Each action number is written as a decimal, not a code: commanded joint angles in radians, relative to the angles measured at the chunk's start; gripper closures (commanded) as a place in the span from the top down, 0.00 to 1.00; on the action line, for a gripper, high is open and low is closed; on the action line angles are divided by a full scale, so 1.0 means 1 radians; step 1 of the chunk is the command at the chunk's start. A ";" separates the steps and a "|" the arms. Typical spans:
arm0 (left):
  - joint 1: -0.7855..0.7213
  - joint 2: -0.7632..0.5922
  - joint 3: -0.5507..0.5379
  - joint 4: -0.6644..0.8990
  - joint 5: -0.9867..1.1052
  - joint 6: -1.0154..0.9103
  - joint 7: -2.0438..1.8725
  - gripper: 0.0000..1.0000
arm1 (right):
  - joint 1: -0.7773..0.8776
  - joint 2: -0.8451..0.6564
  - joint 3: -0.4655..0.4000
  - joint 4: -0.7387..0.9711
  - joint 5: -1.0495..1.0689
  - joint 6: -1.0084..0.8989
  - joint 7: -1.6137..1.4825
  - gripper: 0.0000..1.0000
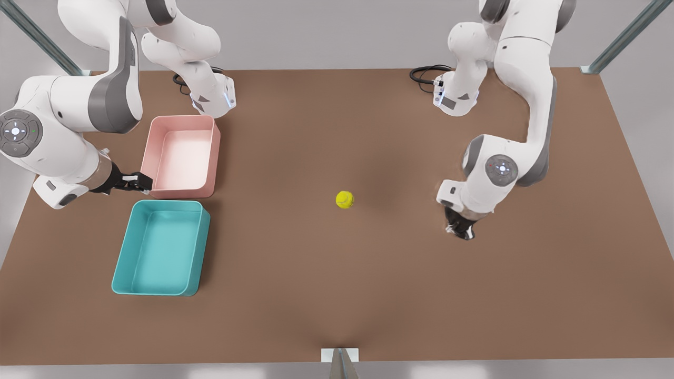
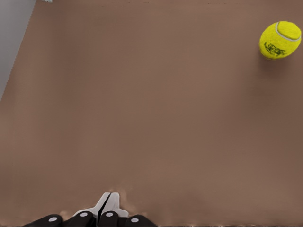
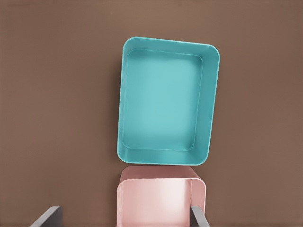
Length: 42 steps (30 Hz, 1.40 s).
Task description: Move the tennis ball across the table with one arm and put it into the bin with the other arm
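The tennis ball lies on the brown table near its middle, with nothing touching it. My left gripper is on the front view's right, pointing down close to the table, well apart from the ball. In the left wrist view its fingertips are pressed together with nothing between them, and the ball lies far ahead. The empty teal bin sits on the front view's left. My right gripper hovers by the pink tray's corner, just beyond the bin, open and empty.
An empty pale pink tray stands right behind the teal bin, almost touching it; it also appears in the right wrist view. Both arm bases and black cables sit at the table's far edge. Metal frame posts stand at the far corners.
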 commanded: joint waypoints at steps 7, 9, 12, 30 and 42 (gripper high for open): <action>0.080 -0.001 0.002 0.466 -0.009 -0.857 -0.941 0.24 | 0.000 -0.001 0.000 0.000 0.002 0.000 0.000 1.00; 0.080 -0.002 0.002 0.469 -0.006 -0.855 -0.905 0.24 | 0.000 -0.001 0.000 0.000 0.002 0.000 0.000 1.00; 0.082 -0.056 -0.002 0.402 0.014 -0.820 -0.834 0.42 | 0.002 -0.001 0.000 0.000 0.002 0.000 0.000 1.00; 0.100 -0.030 -0.005 0.365 -0.011 -0.782 -1.044 1.00 | 0.380 0.385 0.003 0.077 0.129 0.262 0.357 1.00; 0.103 -0.025 -0.005 0.365 -0.017 -0.782 -1.039 1.00 | 0.583 0.433 0.005 -0.121 0.126 0.636 0.918 1.00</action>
